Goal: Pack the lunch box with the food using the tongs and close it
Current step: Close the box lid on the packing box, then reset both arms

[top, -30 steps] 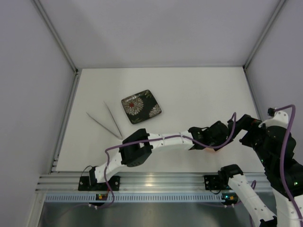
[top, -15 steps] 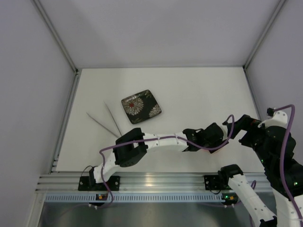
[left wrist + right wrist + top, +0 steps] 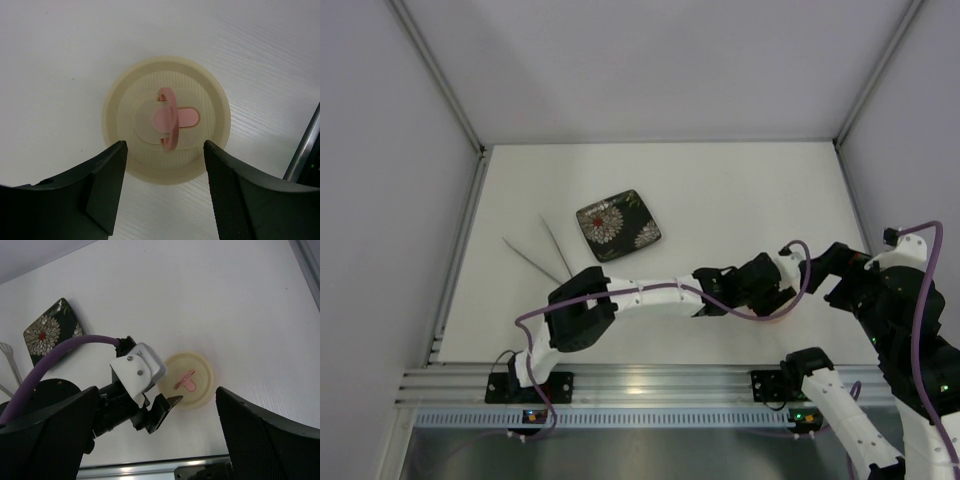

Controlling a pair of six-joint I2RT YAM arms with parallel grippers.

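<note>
The lunch box's cream round lid [image 3: 200,145] with its pink ring handle lies flat on the white table; I cannot tell whether the cup is under it. My left gripper [image 3: 165,144] hovers over the lid's near edge, open, with nothing between its fingers [image 3: 107,185]. In the right wrist view the lid [image 3: 200,372] sits just beyond the left gripper [image 3: 167,402]. My right gripper [image 3: 156,390] hangs high above, open and empty. The thin metal tongs [image 3: 545,260] lie at the left of the table. No food shows in any view.
A dark square plate [image 3: 618,225] with flower patterns sits beside the tongs, behind the left arm [image 3: 640,298]. A purple cable [image 3: 65,352] loops over the left wrist. The metal rail [image 3: 650,385] runs along the table's near edge, close to the lid.
My left arm has risen a little above the lid, with its jaws staying open. The right arm has held still.
</note>
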